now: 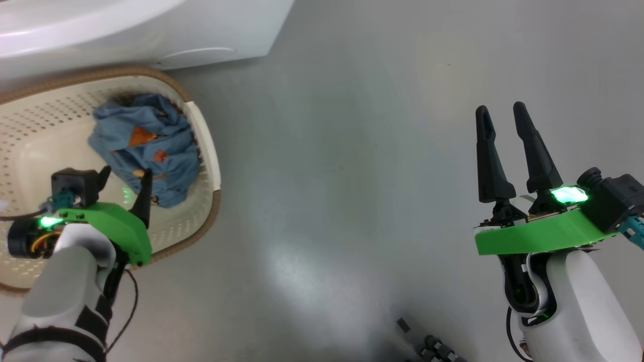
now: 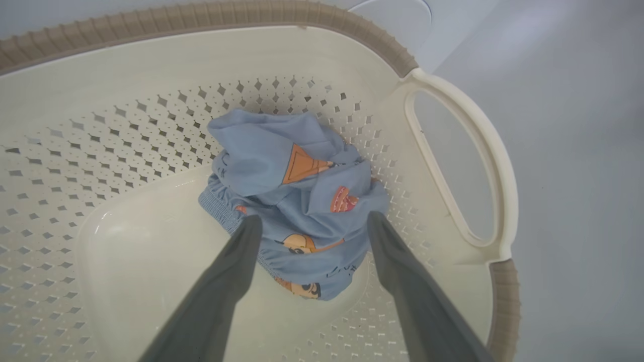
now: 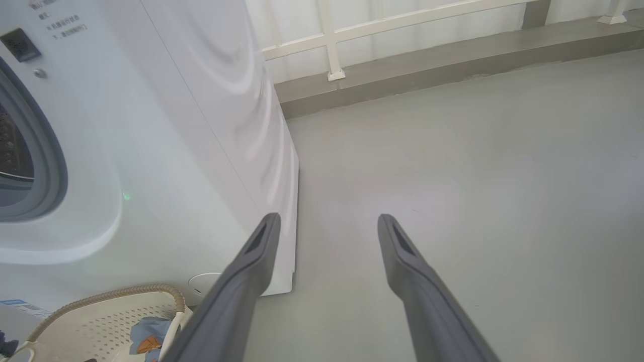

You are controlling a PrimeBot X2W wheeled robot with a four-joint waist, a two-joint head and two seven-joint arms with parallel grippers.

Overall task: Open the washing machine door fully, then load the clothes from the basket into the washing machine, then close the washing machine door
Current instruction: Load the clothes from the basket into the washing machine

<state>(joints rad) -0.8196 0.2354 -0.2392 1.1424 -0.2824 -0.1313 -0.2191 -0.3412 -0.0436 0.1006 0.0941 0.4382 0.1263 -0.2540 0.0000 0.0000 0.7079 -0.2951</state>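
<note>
Left wrist view: looking down into the cream basket, with the left jaws standing wide and empty, one finger on either side of the crumpled blue garment. Lying at mid-frame, bunched against the perforated wall near the white handle.

Judging the step in hand as picking up this garment for loading. Doing it well probably means:
- Lowering straight down until both tips are sinking into the cloth.
- Aiming at the thick central fold rather than the loose elastic hem at lower left.
- Closing fully, then lifting clear of the brown rim before swinging.
- Stopping short of the basket's bottom to avoid dragging it.

Head view: showing the washing machine at upper left, just beyond the basket.

Right wrist view: catching the drum opening's grey ring at the left edge, seemingly unobstructed.

Holding the right jaws wide and empty over bare floor, well apart from the work.
</note>
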